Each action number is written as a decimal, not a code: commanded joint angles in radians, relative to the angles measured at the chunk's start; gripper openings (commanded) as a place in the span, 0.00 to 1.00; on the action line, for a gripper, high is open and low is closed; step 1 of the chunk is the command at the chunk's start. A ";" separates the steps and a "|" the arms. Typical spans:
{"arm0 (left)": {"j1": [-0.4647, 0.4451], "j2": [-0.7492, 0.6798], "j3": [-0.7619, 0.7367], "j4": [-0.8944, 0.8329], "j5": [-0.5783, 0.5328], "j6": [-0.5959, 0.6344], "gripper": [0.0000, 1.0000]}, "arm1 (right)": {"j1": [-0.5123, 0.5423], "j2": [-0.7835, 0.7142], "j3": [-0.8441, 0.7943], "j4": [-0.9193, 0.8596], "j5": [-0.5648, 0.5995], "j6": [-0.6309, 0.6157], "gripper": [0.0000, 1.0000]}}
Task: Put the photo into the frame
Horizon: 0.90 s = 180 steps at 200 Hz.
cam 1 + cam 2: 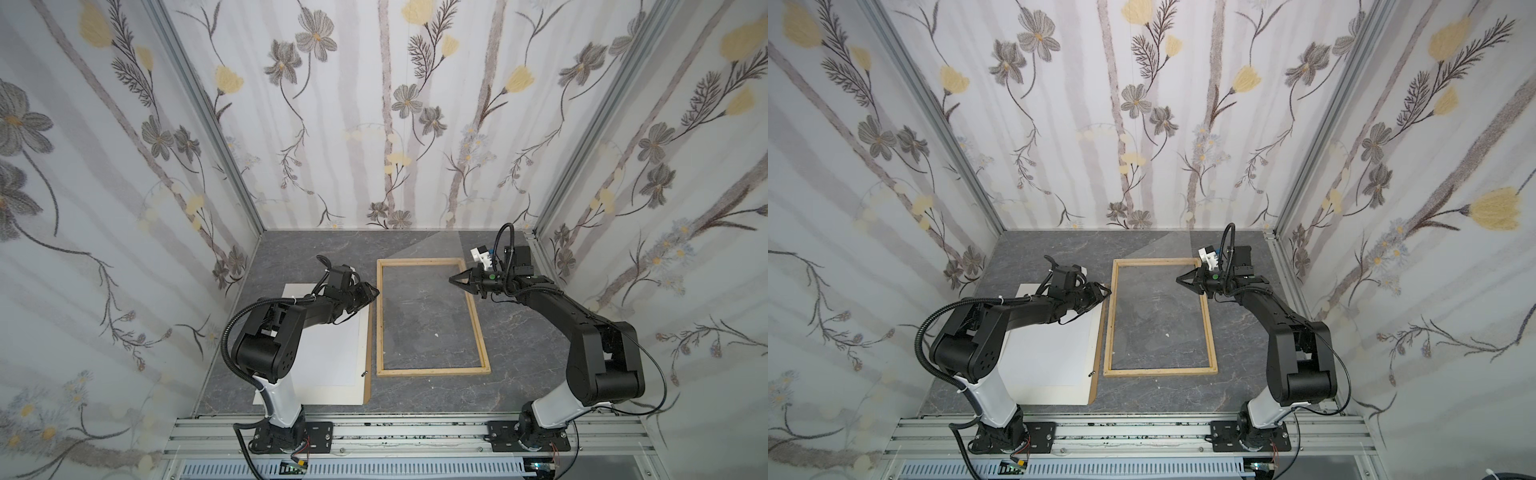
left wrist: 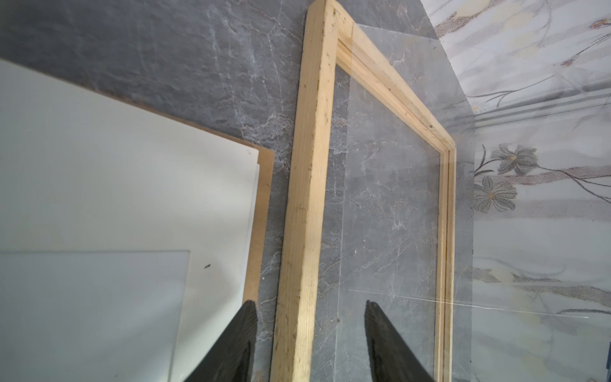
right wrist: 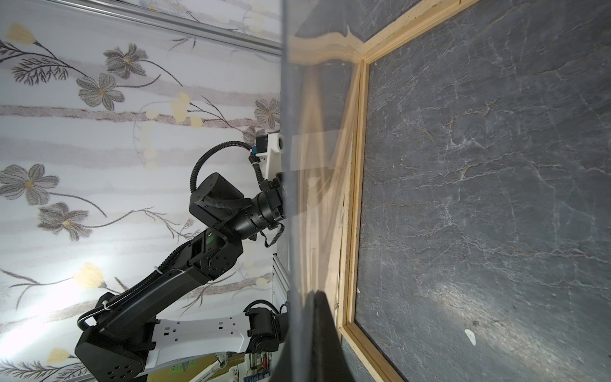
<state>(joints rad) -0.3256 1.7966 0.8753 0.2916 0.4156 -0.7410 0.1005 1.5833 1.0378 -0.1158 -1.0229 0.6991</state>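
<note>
The frame [image 1: 380,324] [image 1: 1109,324] of pale wood lies flat in the middle of the grey table, with the tabletop showing through it. The photo [image 1: 328,353] [image 2: 92,314] lies white side up in a stack to its left. My left gripper [image 1: 374,293] [image 1: 1106,291] [image 2: 307,302] is open at the frame's far left corner, one finger on each side of the left rail [image 2: 307,198]. I cannot tell whether it touches the rail. My right gripper [image 1: 451,279] [image 1: 1178,280] [image 3: 309,294] is shut on a clear sheet [image 1: 432,249] [image 3: 297,132], held tilted over the frame's far right part.
The stack also holds a cream-white mat board [image 1: 316,395] and a brown backing panel [image 1: 368,353] [image 2: 264,198], whose edge runs close beside the frame. Patterned walls close in three sides. Aluminium rails [image 1: 415,436] with both arm bases line the near edge.
</note>
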 commanded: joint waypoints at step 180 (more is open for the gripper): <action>0.000 0.015 0.008 0.038 0.006 -0.026 0.52 | 0.001 -0.042 -0.070 0.114 -0.055 0.044 0.00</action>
<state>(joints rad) -0.3264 1.8091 0.8780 0.3027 0.4191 -0.7631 0.1005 1.5574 0.9730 -0.0628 -1.0271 0.7326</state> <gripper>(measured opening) 0.517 0.048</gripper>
